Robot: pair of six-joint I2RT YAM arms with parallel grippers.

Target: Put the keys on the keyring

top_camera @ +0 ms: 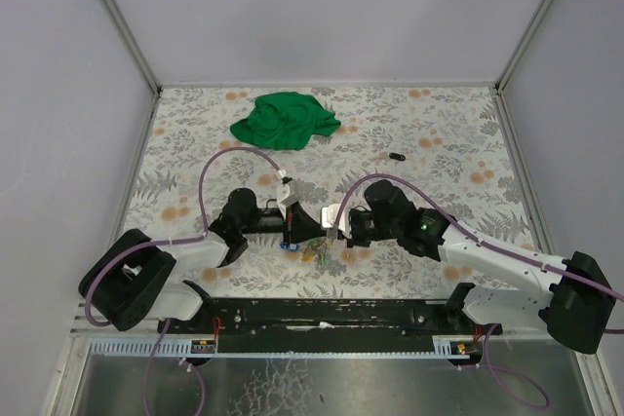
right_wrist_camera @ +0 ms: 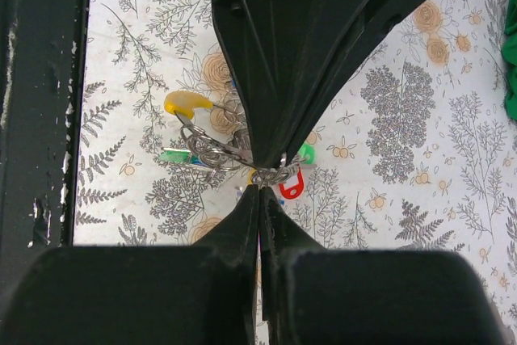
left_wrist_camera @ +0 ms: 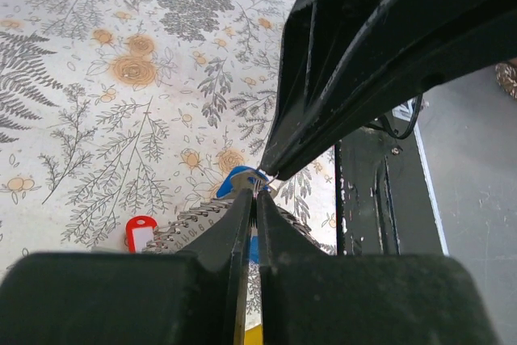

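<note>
My two grippers meet tip to tip well above the near middle of the table. My left gripper [top_camera: 306, 224] is shut, with the thin wire of the keyring [left_wrist_camera: 264, 178] pinched at its tips [left_wrist_camera: 257, 192]. My right gripper [top_camera: 335, 225] is shut on the same keyring [right_wrist_camera: 275, 174] from the opposite side [right_wrist_camera: 260, 187]. Keys hang from the bunch of rings: a yellow head [right_wrist_camera: 184, 103], a green head [right_wrist_camera: 305, 153], a red head [right_wrist_camera: 292, 187] and a blue head [left_wrist_camera: 237, 178]. A toothed metal key blade [left_wrist_camera: 190, 221] shows behind the left fingers. The cluster [top_camera: 314, 252] dangles over the tablecloth.
A crumpled green cloth [top_camera: 285, 120] lies at the far middle of the floral table. A small black object [top_camera: 395, 156] lies right of it. The black base rail [top_camera: 331, 314] runs along the near edge, below the grippers.
</note>
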